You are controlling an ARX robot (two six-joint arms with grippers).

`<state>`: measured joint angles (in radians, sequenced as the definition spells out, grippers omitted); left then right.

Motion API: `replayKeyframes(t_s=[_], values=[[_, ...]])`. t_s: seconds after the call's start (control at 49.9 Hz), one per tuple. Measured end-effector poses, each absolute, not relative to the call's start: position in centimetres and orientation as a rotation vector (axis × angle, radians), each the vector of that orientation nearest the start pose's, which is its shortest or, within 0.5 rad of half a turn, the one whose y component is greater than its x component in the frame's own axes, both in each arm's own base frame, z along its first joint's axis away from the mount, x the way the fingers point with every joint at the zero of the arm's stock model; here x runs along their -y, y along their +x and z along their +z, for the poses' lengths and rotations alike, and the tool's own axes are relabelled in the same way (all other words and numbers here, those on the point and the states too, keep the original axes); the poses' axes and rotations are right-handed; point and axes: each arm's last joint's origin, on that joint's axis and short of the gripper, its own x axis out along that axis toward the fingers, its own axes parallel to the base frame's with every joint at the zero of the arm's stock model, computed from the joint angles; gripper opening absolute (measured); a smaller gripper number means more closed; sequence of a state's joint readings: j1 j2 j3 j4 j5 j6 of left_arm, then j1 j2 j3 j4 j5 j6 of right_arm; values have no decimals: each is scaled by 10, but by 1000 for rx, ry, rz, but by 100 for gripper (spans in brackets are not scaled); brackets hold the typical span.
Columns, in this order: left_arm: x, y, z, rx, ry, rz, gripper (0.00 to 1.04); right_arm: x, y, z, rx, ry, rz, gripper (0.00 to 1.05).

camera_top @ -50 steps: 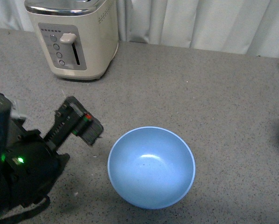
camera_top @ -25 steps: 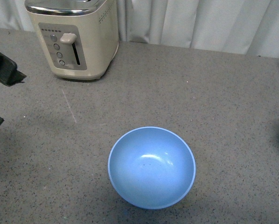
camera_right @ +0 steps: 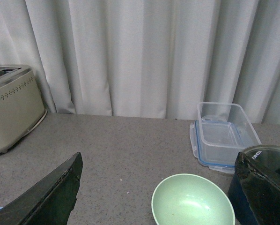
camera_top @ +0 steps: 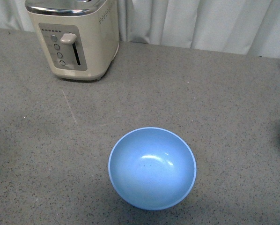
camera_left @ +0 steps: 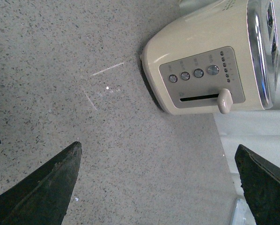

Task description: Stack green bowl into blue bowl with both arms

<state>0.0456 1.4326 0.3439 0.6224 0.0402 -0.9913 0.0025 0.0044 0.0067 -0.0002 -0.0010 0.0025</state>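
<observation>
The green bowl (camera_right: pixel 193 200) looks light, hard and slippery; pinch its thin rim. The left gripper (camera_left: pixel 157 149) and right gripper (camera_right: pixel 158 161) are both wide open, empty.

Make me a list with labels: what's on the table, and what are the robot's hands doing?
blue bowl: empty, upright
green bowl: empty, upright, not stacked yet
toaster: cream, by the curtain
clear box: empty, near the green bowl
left gripper: open, holding nothing
right gripper: open, holding nothing
</observation>
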Motion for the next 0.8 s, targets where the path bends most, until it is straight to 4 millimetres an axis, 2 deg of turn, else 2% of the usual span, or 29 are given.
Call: replayKeyframes(t_s=[0.14, 0.18, 0.26, 0.341, 0.421, 0.461, 0.561, 0.661, 0.801], values=[[-17, 227, 136, -419, -991, 225, 98, 0, 98, 165, 2, 2, 3, 96], [-19, 224, 133, -376, -925, 181, 94, 0, 98, 165, 2, 2, 3, 96], [-22, 205, 130, -190, -582, 51, 78, 0, 98, 165, 2, 2, 3, 96], [-21, 191, 141, -69, -332, 10, 65, 0, 98, 165, 2, 2, 3, 96], [-19, 183, 152, -8, -179, 3, 53, 0, 98, 165, 0, 2, 3, 96], [-17, 177, 155, -11, -99, 8, 41, 0, 98, 165, 2, 2, 3, 96], [-14, 170, 158, -33, -57, 2, 28, 0, 98, 165, 2, 2, 3, 96], [-6, 159, 163, -10, -26, 27, 5, 0, 98, 165, 0, 2, 3, 96], [0, 150, 162, -15, -17, -2, 4, 0, 98, 165, 2, 2, 4, 96]])
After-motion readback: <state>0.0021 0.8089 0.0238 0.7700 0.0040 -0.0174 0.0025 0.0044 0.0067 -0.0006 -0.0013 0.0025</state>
